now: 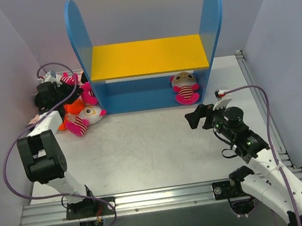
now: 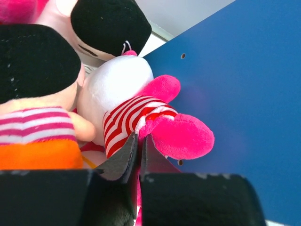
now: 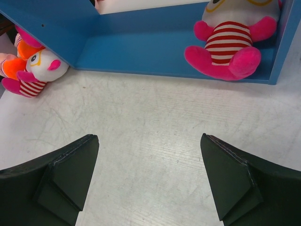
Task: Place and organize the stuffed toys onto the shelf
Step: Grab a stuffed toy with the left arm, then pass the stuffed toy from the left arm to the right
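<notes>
The left gripper [image 2: 139,139] is squeezed shut against a striped toy [image 2: 127,113] (face hidden; cloth caught or not, I can't tell). The right gripper [image 3: 149,138] gapes wide, empty.

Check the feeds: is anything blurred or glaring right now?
Left wrist: striped toy sharp, the black-headed toy and the close fingers soft. Right wrist: crisp, table scratches legible. Top external: even light, faint shadows, no glare on the shelf.
</notes>
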Robot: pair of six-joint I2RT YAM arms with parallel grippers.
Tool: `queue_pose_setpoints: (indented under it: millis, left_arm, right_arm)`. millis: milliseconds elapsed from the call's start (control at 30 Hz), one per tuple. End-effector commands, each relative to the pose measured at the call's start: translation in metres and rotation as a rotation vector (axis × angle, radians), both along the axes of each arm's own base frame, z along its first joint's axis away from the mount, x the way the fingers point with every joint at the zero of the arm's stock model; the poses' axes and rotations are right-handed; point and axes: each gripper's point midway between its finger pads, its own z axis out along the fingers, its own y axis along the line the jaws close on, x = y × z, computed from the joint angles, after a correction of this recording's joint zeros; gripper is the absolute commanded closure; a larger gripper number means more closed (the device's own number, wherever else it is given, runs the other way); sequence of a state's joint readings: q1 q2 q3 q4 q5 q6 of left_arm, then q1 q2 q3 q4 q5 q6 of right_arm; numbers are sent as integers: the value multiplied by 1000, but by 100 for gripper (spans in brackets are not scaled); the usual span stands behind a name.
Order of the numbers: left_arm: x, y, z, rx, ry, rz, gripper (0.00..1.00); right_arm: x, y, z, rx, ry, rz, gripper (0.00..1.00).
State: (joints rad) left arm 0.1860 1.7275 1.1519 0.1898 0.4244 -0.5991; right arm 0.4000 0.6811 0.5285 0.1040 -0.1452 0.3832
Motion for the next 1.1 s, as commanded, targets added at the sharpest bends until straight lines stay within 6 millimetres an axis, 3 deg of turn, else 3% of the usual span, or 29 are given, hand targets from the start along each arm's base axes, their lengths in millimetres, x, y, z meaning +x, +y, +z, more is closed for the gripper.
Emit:
queue_pose_setpoints:
  millis: [0,33,100,133,400,433,500,533,567,667,900,1033,1067]
  left_arm:
    - [-6,7,51,0,-145,17,98]
    - [-11,10,66,7,-174,35,98]
    - [-21,18,67,1,-164,81,98]
    - [-30,20,80,0,-184,98,98]
    - [-96,15,91,-35,-151,183,97]
    - [-108,13,104,-32,-182,189,98]
    - [-125,9,97,-48,-156,195,97]
    - [-138,6,108,-48,-185,195,97]
    - [-148,-1,98,-70,-141,176,97]
    - [-168,-22,100,-90,-123,110,98]
    - [-211,-74,75,-149,-50,-35,98]
    - [-235,-97,74,-196,-61,-71,98]
    - [-237,-101,76,-213,-74,-75,97]
  right_arm:
    - [2,8,7,8,-37,42,6]
    - [2,10,8,8,-39,49,7]
    - [0,14,11,18,-43,69,6]
    - [0,15,13,22,-45,76,6]
    - [-9,47,15,63,-27,166,6]
    - [-11,52,15,70,-24,178,6]
    - [-16,64,15,96,-14,213,6]
    - [-18,68,16,107,-12,225,6]
    - [-20,73,19,133,-9,238,6]
    - [-28,88,29,187,-27,289,7]
    - [-51,130,33,277,-5,402,8]
    - [-67,162,45,349,-20,473,9]
    - [-69,171,37,338,-5,486,9]
